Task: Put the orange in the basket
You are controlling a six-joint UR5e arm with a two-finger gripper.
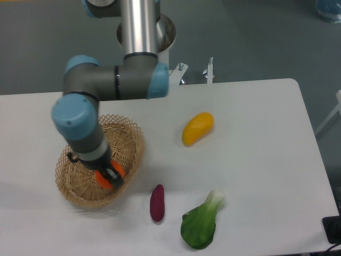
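Above the wicker basket (130, 140), near its middle: gripper (110, 176), fingers clamped on the orange (108, 178). Orange is over the basket floor, directly between the fingers, not beside them; whether it touches the weave cannot be told. Judged next: release straight down.

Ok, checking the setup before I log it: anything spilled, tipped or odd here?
Nothing stands out. The claw holds the orange over the basket, which sits upright on the table.
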